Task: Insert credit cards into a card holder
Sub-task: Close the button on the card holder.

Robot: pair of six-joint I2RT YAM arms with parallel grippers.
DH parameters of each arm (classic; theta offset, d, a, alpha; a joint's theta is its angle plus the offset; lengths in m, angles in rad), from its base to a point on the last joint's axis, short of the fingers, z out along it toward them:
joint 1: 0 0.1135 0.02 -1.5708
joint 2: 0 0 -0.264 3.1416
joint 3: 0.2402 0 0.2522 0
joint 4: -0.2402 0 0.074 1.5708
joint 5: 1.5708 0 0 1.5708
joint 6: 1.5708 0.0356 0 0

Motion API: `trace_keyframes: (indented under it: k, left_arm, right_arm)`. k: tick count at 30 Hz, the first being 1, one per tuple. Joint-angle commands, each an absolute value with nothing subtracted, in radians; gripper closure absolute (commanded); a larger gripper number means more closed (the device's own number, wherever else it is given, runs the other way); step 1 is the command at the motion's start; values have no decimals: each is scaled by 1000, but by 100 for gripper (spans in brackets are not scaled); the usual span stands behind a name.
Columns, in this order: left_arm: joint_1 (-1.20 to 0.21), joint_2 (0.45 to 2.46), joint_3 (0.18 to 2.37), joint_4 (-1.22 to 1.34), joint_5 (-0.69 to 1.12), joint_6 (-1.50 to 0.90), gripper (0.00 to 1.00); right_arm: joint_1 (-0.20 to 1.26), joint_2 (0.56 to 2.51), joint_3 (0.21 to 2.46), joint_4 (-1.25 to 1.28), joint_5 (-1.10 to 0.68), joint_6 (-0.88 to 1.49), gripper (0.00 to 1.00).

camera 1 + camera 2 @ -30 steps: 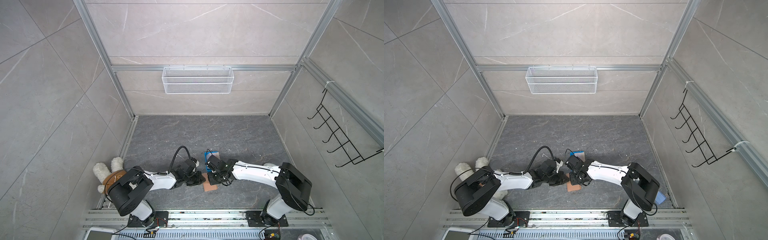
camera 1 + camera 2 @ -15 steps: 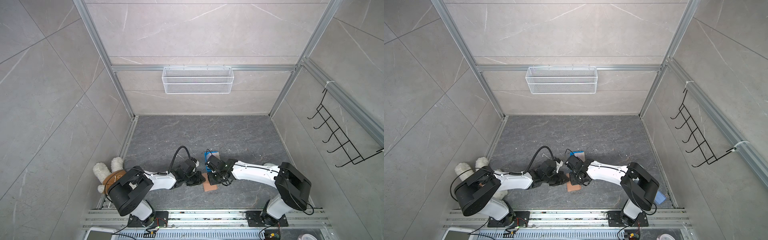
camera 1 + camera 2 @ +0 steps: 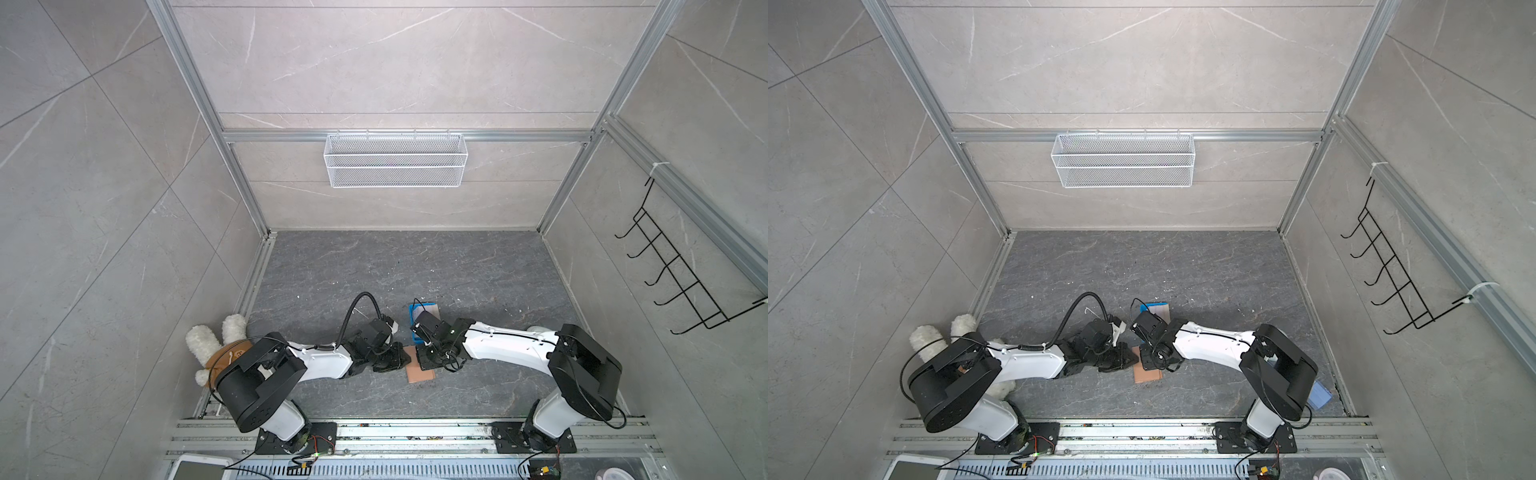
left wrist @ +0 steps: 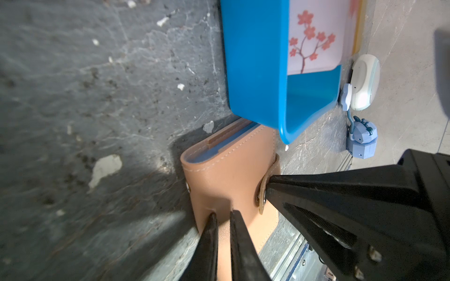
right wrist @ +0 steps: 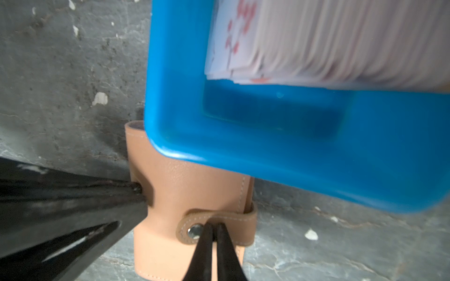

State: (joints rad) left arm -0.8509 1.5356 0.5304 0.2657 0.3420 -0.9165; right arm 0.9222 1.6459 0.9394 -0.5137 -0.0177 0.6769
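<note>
The card holder (image 3: 423,370) (image 3: 1148,375) lies closed on the table (image 3: 415,266), near the front edge and about midway along it, its snap tab (image 5: 219,220) fastened across the tan cover. Both arms meet over it. The left pincer (image 4: 222,214) is narrow, its tips nipping the cover (image 4: 231,175) at one side, where the leather puckers. The right pincer (image 5: 213,227) is nearly closed, its tips pinched on the snap tab just beside the metal stud (image 5: 194,231).

Just behind the card holder, towards the back edge, stands a blue tray (image 3: 411,312) (image 4: 255,60) (image 5: 292,158). One corner of it reaches the holder, but I cannot tell whether they touch. The credit cards (image 4: 314,36) (image 5: 341,43) stand stacked in that tray, pale with pink-red blossom marks.

A plush toy (image 3: 216,345) sits at the front left corner, a white wire basket (image 3: 395,166) hangs on the back wall, and a black hook rack (image 3: 685,282) on the right wall
</note>
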Motion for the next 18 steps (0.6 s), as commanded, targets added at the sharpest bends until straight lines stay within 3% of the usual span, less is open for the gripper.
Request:
trace_keyframes:
  k: [1, 18]
  left_arm:
    - [-861, 1537, 512, 225, 331, -926, 85]
    - [-861, 1523, 525, 203, 325, -923, 85]
  right_arm:
    - [925, 1711, 879, -514, -18, 680, 89]
    - [925, 1507, 883, -492, 8, 669, 90]
